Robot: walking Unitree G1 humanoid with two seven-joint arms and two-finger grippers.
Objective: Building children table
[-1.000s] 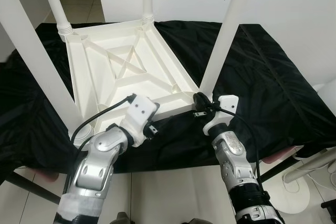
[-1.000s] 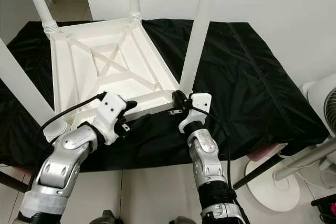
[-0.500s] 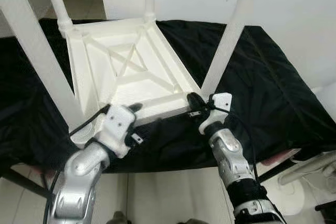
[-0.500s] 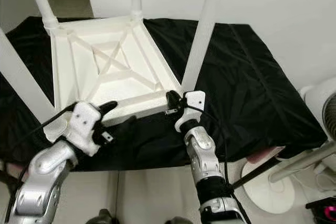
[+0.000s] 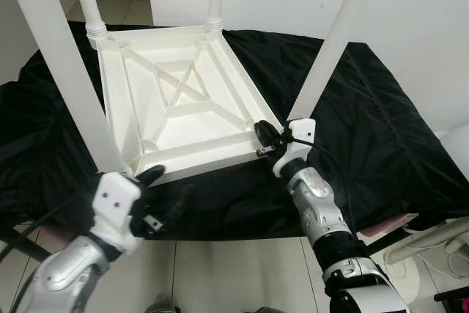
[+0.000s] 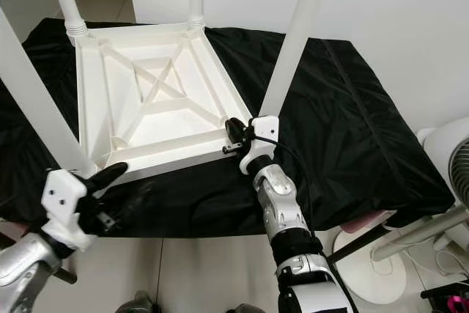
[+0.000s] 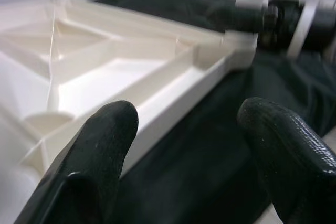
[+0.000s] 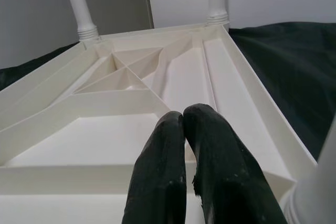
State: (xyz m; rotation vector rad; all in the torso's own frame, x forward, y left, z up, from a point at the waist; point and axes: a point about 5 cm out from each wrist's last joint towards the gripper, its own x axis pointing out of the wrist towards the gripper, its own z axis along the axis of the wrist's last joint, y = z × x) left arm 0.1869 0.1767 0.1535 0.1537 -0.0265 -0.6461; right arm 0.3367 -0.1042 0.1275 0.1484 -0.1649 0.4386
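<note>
resting upturned, white table (image 5: pixel 183 108); left hand (image 5: pixel 165 188) spread, right hand (image 5: pixel 262 134) pressed together.

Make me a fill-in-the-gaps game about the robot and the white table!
1. The white plastic table lies upside down on a cloth coloured ____.
2. The number of white legs standing up from the table is ____.
3. The left gripper has its fingers ____.
4. The right gripper, its fingers together, rests at the table's near ____ corner.

Missing words: black; four; open; right
</note>
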